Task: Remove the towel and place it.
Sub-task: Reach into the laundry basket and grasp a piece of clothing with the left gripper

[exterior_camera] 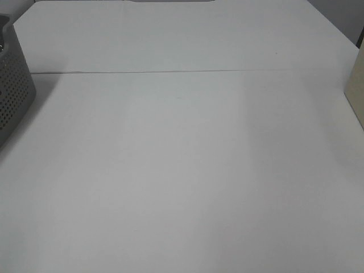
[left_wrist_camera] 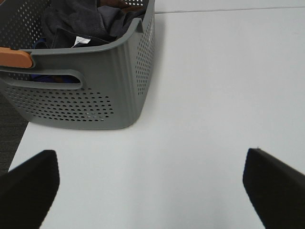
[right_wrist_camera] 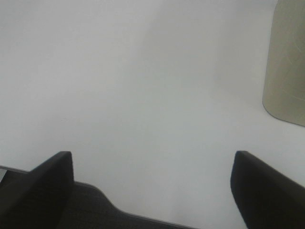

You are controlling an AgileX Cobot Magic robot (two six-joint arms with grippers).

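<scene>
The dark towel (left_wrist_camera: pixel 90 24) lies bunched inside a grey perforated basket (left_wrist_camera: pixel 95 90), with a small white tag (left_wrist_camera: pixel 82 41) showing at its edge. The basket's edge also shows at the far left of the exterior view (exterior_camera: pixel 12 91). My left gripper (left_wrist_camera: pixel 150 191) is open and empty above the white table, a short way in front of the basket. My right gripper (right_wrist_camera: pixel 152 191) is open and empty over the table's near edge. Neither gripper shows in the exterior view.
A white table (exterior_camera: pixel 182 170) with a seam line (exterior_camera: pixel 170 72) across the back. A beige container (right_wrist_camera: pixel 286 62) stands at the right edge, also in the exterior view (exterior_camera: pixel 356 91). An orange handle piece (left_wrist_camera: pixel 14 57) sits on the basket's rim.
</scene>
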